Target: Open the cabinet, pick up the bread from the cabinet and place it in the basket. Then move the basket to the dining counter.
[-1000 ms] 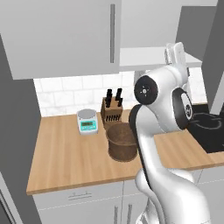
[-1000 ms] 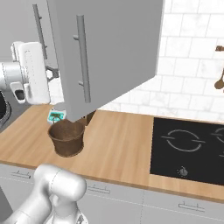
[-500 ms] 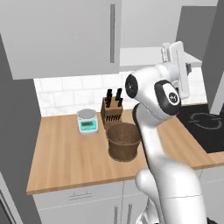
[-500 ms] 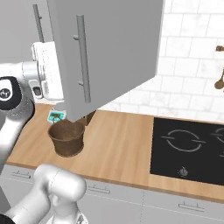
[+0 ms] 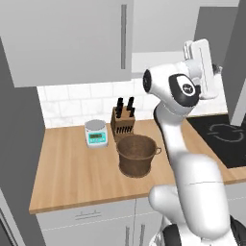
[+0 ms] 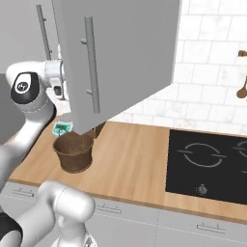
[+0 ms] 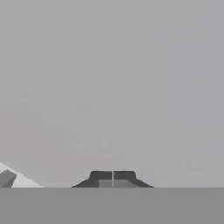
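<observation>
- The cabinet (image 6: 116, 62) has its right door half open, the long vertical bar handle (image 6: 90, 65) facing the right base camera; the left door (image 5: 67, 38) looks shut
- The gripper (image 7: 112, 177) is raised to cabinet height beside the open door, its finger tips pressed together with nothing between them, facing a plain grey surface
- Step in hand, as I judge it: pushing the right door wider from its inner side; the bread is hidden from every camera
- To do it well, the claw should stay shut and push the door's inner face outward until the door is wide open
- The basket (image 5: 137, 154) is round, brown, woven and empty, near the worktop's (image 5: 67, 173) front edge, just in front of the knife block (image 5: 123, 122), the kitchen scale (image 5: 96, 133) to its left
</observation>
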Robot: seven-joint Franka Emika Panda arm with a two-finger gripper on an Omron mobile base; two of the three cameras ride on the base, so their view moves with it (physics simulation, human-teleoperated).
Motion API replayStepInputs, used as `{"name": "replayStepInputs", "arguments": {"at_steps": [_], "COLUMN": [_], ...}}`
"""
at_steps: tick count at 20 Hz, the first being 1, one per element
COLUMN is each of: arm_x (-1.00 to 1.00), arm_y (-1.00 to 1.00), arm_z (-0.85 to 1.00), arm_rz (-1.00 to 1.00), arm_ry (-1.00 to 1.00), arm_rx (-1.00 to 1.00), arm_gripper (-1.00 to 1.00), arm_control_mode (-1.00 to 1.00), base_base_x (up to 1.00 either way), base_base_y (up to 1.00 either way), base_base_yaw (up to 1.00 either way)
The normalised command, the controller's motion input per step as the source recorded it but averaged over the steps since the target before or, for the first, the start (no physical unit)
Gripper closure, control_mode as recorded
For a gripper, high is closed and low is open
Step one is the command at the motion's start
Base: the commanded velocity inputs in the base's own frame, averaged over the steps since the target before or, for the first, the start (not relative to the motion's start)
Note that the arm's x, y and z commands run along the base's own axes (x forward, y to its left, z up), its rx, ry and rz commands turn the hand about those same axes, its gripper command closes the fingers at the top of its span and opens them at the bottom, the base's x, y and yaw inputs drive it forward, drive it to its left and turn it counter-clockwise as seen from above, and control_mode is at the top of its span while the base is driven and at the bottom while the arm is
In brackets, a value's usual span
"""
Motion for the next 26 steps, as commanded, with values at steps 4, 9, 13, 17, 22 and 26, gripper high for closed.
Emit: {"name": "replayStepInputs", "arguments": {"at_steps": [4,9,13,17,22,26], "arm_x": [0.63,0.15,0.0,0.0,0.0,-0.17], "arm_y": [-0.71,-0.99,-1.0,-1.0,-0.55,0.13], "arm_z": [-0.2,-0.05,0.0,0.0,0.0,0.02], "arm_rz": [0.0,0.0,0.0,0.01,0.06,0.01], "arm_ry": [0.04,0.0,-0.04,-0.1,-0.05,-0.07], "arm_rx": [0.01,0.08,0.12,0.12,0.13,0.0], "arm_gripper": [1.0,1.0,1.0,1.0,1.0,1.0], "arm_control_mode": [-1.0,-1.0,-1.0,-1.0,-1.0,-1.0], "base_base_x": [0.0,0.0,0.0,0.0,0.0,0.0], "base_base_y": [0.0,0.0,0.0,0.0,0.0,0.0], "base_base_yaw": [0.0,0.0,0.0,0.0,0.0,0.0]}}
